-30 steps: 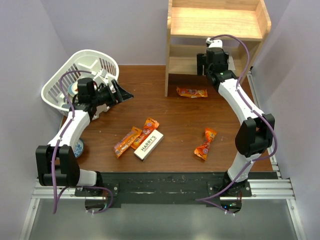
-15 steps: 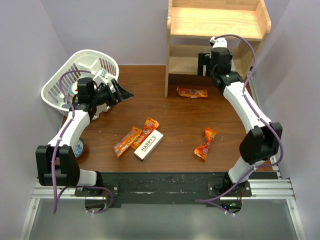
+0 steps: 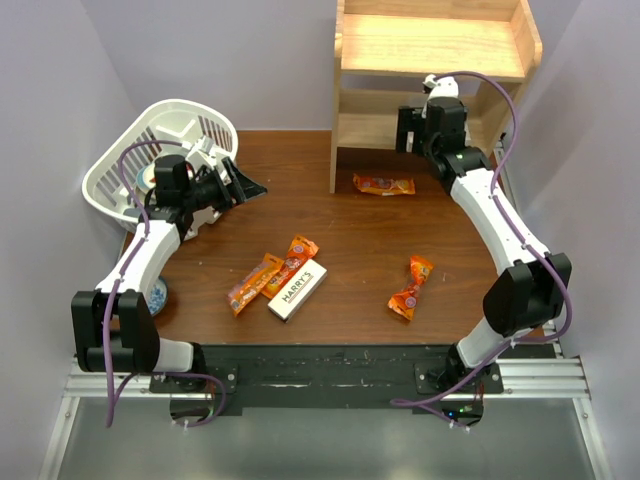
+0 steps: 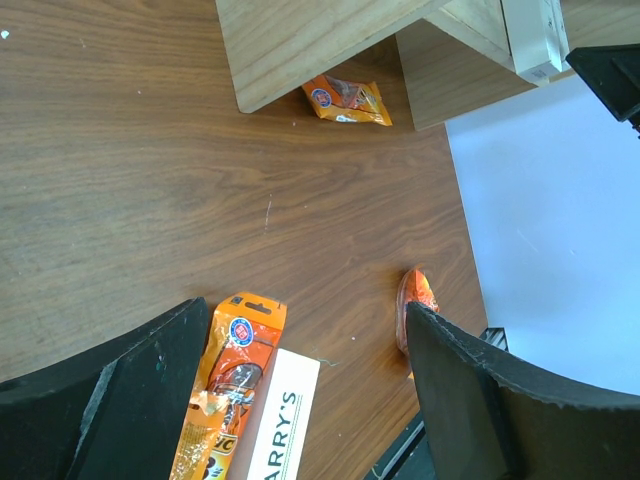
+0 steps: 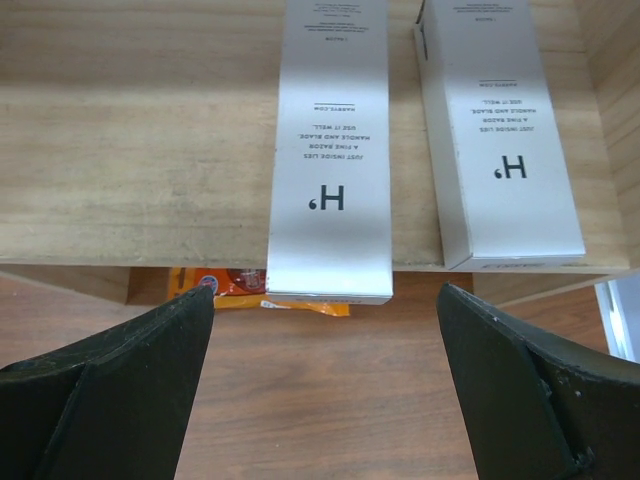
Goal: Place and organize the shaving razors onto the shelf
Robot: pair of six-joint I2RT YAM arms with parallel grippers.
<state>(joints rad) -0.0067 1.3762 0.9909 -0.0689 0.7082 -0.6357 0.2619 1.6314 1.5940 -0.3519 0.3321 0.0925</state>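
Two razor boxes (image 5: 330,150) (image 5: 500,140) on shelf (image 5: 130,130), right gripper (image 5: 322,310) spread, empty. Left gripper (image 4: 308,308) spread too. Third box (image 3: 298,289) on table (image 3: 350,230) needs grabbing next.

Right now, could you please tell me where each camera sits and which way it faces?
Top external: above and behind the robot, looking down on the table, shelf and basket; both arms show.
Left wrist: on the left arm, looking over the table toward the shelf's foot; the open left pincer frames the bottom.
Right wrist: facing the lower shelf board holding two razor boxes; the open right pincer shows below.
Shared: all three see the orange packet at the shelf's foot.
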